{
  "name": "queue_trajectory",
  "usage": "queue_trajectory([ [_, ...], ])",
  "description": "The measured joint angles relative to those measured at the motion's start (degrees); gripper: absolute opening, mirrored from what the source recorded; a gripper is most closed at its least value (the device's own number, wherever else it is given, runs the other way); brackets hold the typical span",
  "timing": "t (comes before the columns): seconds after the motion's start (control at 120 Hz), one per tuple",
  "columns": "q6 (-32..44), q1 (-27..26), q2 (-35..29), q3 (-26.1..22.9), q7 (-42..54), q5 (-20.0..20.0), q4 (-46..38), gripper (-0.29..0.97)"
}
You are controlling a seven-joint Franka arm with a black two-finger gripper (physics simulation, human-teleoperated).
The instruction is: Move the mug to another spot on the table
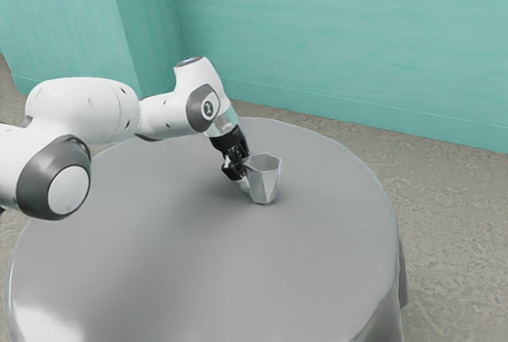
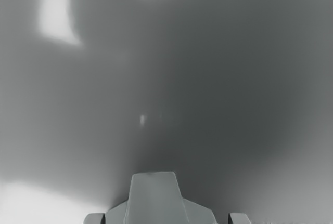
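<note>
Mug (image 1: pixel 265 178), one only, on one round table (image 1: pixel 159 263); gripper (image 1: pixel 238 175) at its rim (jaws' state unclear).

Plain simulated room, kind unclear: teal plank walls (image 1: pixel 357 32), speckled grey-brown floor (image 1: pixel 452 199), one round grey table (image 1: pixel 159 278).

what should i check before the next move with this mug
1. Gripper at the mug, against its side on the exterior view's left: ok
2. Firm hold on the mug: cannot tell
3. Mug's opening facing up: ok
4. Mug well in from the table edge: ok
5. Bare table surface around the mug for a new spot: ok
</note>
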Motion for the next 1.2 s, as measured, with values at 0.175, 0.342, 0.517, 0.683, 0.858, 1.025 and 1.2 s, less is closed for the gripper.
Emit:
queue_trajectory([
  [0.175, -0.1, -0.1, -2.0, 0.0, 0.1, -0.1, -1.5, 0.15],
  [0.342, -0.2, -0.2, -4.8, 0.2, 0.1, -0.1, -4.5, 0.14],
  [0.517, 0.6, -0.1, -12.3, 0.3, 0.2, -0.1, -13.4, 0.12],
  [0.683, 3.7, 0.2, -19.4, 0.3, 0.3, -0.4, -23.5, 0.11],
  [0.858, 6.3, 1.5, -25.7, 0.3, 0.4, -1.7, -32.8, 0.08],
  [1.025, 7.9, 5.5, -29.1, 0.4, 1.8, -5.0, -38.8, 0.04],
  [1.2, 8.7, 9.5, -29.2, 0.4, 4.9, -8.5, -40.0, 0.04],
])
